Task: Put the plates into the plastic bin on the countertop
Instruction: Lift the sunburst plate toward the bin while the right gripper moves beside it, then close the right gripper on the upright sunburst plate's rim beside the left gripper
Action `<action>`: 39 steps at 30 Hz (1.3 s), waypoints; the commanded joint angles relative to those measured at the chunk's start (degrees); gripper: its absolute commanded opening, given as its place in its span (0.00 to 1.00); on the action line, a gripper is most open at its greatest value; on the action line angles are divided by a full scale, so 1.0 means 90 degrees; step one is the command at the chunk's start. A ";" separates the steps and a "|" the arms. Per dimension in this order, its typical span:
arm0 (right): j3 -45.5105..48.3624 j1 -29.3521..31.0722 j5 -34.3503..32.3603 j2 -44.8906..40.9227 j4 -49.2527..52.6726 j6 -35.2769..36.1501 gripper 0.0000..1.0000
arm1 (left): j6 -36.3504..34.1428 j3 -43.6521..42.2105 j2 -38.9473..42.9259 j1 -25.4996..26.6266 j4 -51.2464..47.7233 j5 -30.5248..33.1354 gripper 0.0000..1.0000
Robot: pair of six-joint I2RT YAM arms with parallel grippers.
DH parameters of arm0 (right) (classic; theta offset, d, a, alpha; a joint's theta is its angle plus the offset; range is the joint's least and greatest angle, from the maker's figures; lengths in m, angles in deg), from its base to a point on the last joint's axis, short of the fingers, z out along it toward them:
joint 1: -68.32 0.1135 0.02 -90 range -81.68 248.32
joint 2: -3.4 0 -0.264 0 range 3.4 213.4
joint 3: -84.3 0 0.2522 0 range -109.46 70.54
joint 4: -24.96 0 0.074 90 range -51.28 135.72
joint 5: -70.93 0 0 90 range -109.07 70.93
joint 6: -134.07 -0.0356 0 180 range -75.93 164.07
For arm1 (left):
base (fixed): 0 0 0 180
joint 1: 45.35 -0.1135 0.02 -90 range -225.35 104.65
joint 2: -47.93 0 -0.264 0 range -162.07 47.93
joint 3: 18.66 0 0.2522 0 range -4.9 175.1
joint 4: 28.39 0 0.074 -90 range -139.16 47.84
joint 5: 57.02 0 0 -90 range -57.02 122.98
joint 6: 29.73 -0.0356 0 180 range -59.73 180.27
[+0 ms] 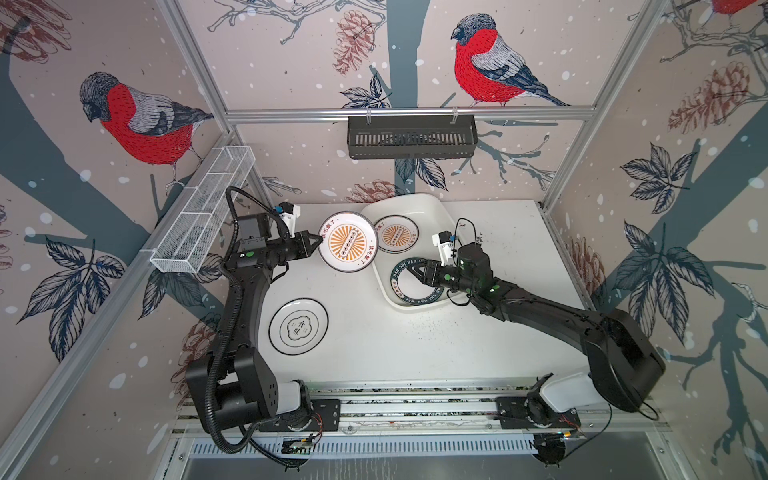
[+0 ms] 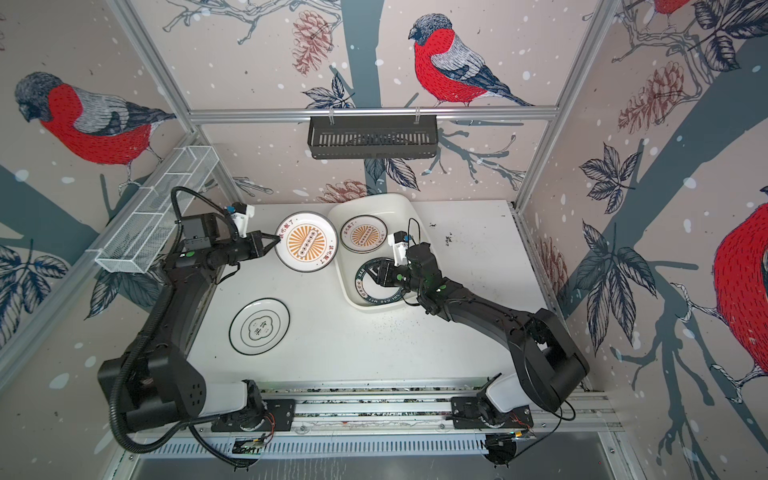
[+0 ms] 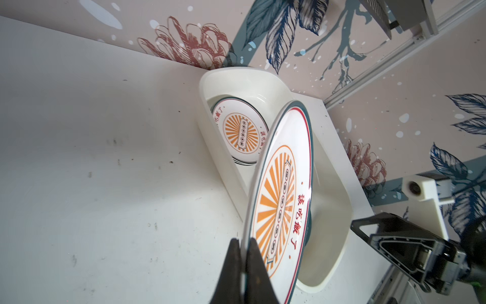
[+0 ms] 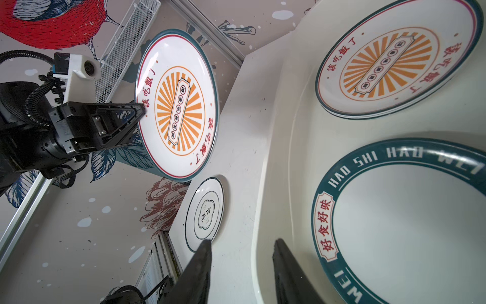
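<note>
Aloft, sunburst plate (image 1: 347,242) in left pincer (image 1: 319,244)

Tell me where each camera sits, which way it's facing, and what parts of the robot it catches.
Top views: high above the front edge, looking down on the countertop and plastic bin; both arms show whole.
Right wrist: behind the open right gripper at the bin, facing the lettered-rim plate; the left gripper shows beyond.
Left wrist: behind the left gripper, looking past its shut fingers on the held sunburst plate toward the bin; the right gripper shows.
Shared: both wrist views show the held sunburst plate and the second sunburst plate in the bin.
</note>
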 commanded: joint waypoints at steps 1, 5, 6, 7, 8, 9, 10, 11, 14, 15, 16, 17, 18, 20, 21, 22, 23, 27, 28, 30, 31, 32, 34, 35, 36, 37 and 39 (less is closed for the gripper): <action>-0.0154 -0.0006 0.0132 0.0148 -0.0405 0.0087 0.41 | -0.0139 0.0138 -0.0026 0.0176 -0.0157 -0.0351 0.00; -0.0138 -0.0011 0.0117 0.0223 -0.0735 -0.0020 0.43 | -0.0205 0.0216 -0.0126 0.0341 -0.0294 -0.0537 0.00; -0.0136 -0.0007 0.0110 0.0242 -0.0765 -0.0032 0.43 | -0.0204 0.0221 -0.0142 0.0370 -0.0325 -0.0557 0.00; -0.0153 -0.0006 0.0126 0.0283 -0.0788 -0.0039 0.43 | -0.0200 0.0213 -0.0141 0.0400 -0.0345 -0.0597 0.00; -0.0177 -0.0006 0.0143 0.0328 -0.0804 -0.0059 0.43 | -0.0223 0.0216 -0.0137 0.0466 -0.0362 -0.0630 0.00; -0.0190 -0.0006 0.0184 0.0380 -0.0855 -0.0078 0.43 | -0.0249 0.0204 -0.0137 0.0529 -0.0378 -0.0636 0.00; -0.0188 -0.0013 0.0218 0.0407 -0.0920 -0.0107 0.43 | -0.0279 0.0211 -0.0127 0.0595 -0.0401 -0.0629 0.00; -0.0174 -0.0006 0.0219 0.0438 -0.1018 -0.0144 0.43 | -0.0328 0.0211 -0.0129 0.0690 -0.0424 -0.0605 0.00; -0.0112 0.0004 0.0181 0.0482 -0.1233 -0.0234 0.43 | -0.0395 0.0220 -0.0098 0.0879 -0.0457 -0.0579 0.00; -0.0080 0.0002 0.0200 0.0497 -0.1323 -0.0256 0.43 | -0.0404 0.0224 -0.0098 0.0927 -0.0463 -0.0579 0.00; -0.0027 0.0013 0.0229 0.0488 -0.1463 -0.0284 0.43 | -0.0432 0.0232 -0.0097 0.0981 -0.0479 -0.0585 0.00; 0.0007 0.0013 0.0242 0.0479 -0.1577 -0.0343 0.43 | -0.0472 0.0240 -0.0103 0.1029 -0.0504 -0.0589 0.00; 0.0035 0.0014 0.0243 0.0477 -0.1626 -0.0373 0.43 | -0.0490 0.0234 -0.0108 0.1072 -0.0519 -0.0589 0.00; -0.0043 0.0014 0.0254 0.0553 -0.1552 -0.0386 0.42 | -0.0545 0.0199 -0.0108 0.1155 -0.0500 -0.0666 0.00; -0.0059 0.0021 0.0270 0.0579 -0.1557 -0.0396 0.41 | -0.0561 0.0182 -0.0099 0.1197 -0.0485 -0.0666 0.00; -0.0041 0.0029 0.0281 0.0593 -0.1622 -0.0435 0.39 | -0.0579 0.0173 -0.0108 0.1234 -0.0490 -0.0640 0.00; -0.0023 0.0033 0.0271 0.0609 -0.1670 -0.0468 0.39 | -0.0602 0.0173 -0.0108 0.1256 -0.0510 -0.0652 0.00; 0.0054 0.0023 0.0300 0.0624 -0.1873 -0.0551 0.33 | -0.0620 0.0188 -0.0090 0.1336 -0.0497 -0.0640 0.00; 0.0083 0.0024 0.0305 0.0616 -0.1934 -0.0580 0.32 | -0.0619 0.0191 -0.0086 0.1338 -0.0495 -0.0629 0.00; 0.0159 0.0024 0.0323 0.0596 -0.2050 -0.0627 0.29 | -0.0628 0.0178 -0.0069 0.1339 -0.0502 -0.0613 0.00; 0.0172 0.0024 0.0334 0.0595 -0.2082 -0.0640 0.28 | -0.0629 0.0179 -0.0070 0.1336 -0.0514 -0.0606 0.00; 0.0199 0.0024 0.0348 0.0595 -0.2102 -0.0649 0.25 | -0.0630 0.0170 -0.0069 0.1337 -0.0514 -0.0610 0.00; 0.0194 0.0024 0.0412 0.0602 -0.2144 -0.0656 0.20 | -0.0632 0.0162 -0.0069 0.1348 -0.0505 -0.0628 0.00; 0.0198 0.0024 0.0449 0.0624 -0.2162 -0.0659 0.18 | -0.0630 0.0159 -0.0069 0.1353 -0.0504 -0.0628 0.00; 0.0200 0.0021 0.0481 0.0625 -0.2184 -0.0657 0.16 | -0.0615 0.0140 -0.0055 0.1353 -0.0479 -0.0628 0.00; 0.0200 0.0023 0.0495 0.0632 -0.2196 -0.0660 0.15 | -0.0588 0.0116 -0.0027 0.1345 -0.0426 -0.0638 0.00; 0.0211 0.0021 0.0505 0.0625 -0.2205 -0.0669 0.13 | -0.0536 0.0074 0.0014 0.1351 -0.0358 -0.0631 0.00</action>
